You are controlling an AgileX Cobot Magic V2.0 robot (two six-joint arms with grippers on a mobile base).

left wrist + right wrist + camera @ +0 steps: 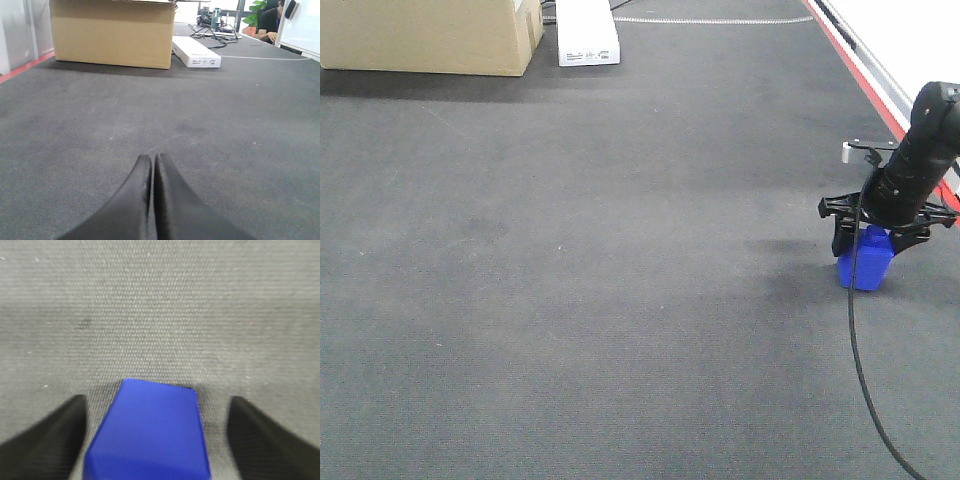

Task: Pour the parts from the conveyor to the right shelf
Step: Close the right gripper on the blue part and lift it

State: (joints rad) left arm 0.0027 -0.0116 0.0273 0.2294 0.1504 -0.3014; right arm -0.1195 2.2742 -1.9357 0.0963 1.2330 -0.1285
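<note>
A small bright blue part (865, 264) stands on the dark grey conveyor (620, 250) near its right red-striped edge. My right gripper (870, 240) hangs directly over it, open, with its black fingers on either side of the block. In the right wrist view the blue part (155, 430) fills the space between the two spread fingers (50, 440), with gaps on both sides. My left gripper (152, 161) is shut and holds nothing, held well above bare conveyor (225, 125). The right shelf is out of view.
A cardboard box (430, 35) and a flat white box (587, 32) lie at the far end of the belt. The same cardboard box (112, 32) and white box (196, 52) are ahead of the left gripper. A black cable (865, 370) trails from the right arm.
</note>
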